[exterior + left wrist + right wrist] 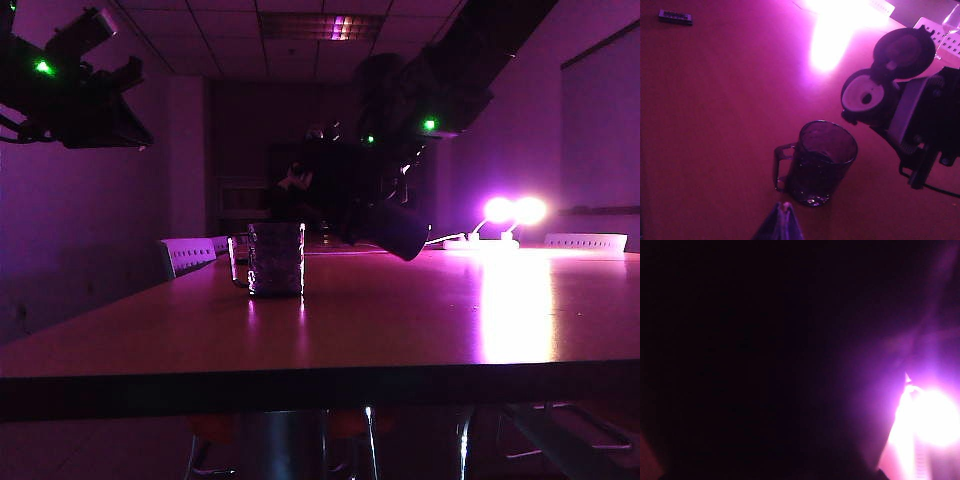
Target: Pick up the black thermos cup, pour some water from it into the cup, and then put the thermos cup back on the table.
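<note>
- I have the black thermos cup clamped in my right hand, lifted clear of the tabletop and tipped over, its flip lid swung open behind the pale spout.
- The relation I'm steering by: in the left wrist view the thermos mouth points toward the cup but sits just beside its rim, not yet over the opening. I see no stream of water between them.
- From the exterior view the thermos's long axis runs slantwise, base low and toward the lamps, mouth end up toward the glass mug; the dark arm hides the mouth itself, so I can't judge its height over the rim there.
- The cup stands upright on the tabletop, handle on the far side from the thermos.
- My left hand hovers above, near the cup; its tips look pressed together and it carries nothing.
- The right wrist view is almost black, filled by the thermos body, and gives me no help.
- My judgement: the mouth needs to come across over the cup's opening before I tilt further, or the water lands on the tabletop.
- A small dark object lies well apart, out of the way.
</note>
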`<state>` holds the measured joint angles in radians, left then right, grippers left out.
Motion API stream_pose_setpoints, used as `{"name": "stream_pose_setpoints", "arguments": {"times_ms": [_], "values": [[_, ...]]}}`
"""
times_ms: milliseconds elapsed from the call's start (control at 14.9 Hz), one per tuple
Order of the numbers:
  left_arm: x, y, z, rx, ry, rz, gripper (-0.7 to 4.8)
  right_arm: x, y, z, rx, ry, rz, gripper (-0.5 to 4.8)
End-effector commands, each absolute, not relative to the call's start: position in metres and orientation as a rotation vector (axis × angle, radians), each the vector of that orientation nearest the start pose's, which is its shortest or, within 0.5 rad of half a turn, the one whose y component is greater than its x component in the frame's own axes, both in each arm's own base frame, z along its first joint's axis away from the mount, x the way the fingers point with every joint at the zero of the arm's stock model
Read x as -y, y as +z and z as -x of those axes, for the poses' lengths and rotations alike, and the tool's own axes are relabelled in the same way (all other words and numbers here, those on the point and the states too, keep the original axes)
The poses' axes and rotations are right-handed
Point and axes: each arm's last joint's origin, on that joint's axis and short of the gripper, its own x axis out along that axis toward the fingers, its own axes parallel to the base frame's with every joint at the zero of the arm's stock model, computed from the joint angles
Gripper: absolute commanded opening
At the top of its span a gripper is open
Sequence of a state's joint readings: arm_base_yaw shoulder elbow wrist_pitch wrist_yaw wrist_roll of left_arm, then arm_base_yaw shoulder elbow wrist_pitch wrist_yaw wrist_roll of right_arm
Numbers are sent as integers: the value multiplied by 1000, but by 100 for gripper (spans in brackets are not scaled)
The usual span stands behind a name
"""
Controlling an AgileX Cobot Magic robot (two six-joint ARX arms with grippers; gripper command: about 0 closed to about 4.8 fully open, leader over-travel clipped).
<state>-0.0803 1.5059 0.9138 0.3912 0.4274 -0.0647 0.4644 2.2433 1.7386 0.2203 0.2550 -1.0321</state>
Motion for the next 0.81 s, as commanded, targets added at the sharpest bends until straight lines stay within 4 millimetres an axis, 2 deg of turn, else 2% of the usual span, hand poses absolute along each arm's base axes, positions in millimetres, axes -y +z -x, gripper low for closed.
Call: {"name": "stream_pose_setpoints", "arguments": {"times_ms": [67,403,805], "values": [[39,264,-329,-209,-507,118,-6,-232,234,-467,-40,273,1182,148],[39,265,-329,-204,-517,115,-6,-234,232,-467,-34,258,1237,163],[45,261,-324,-216,-760,47,-6,-233,232,-467,-49,225,1329,181]]}}
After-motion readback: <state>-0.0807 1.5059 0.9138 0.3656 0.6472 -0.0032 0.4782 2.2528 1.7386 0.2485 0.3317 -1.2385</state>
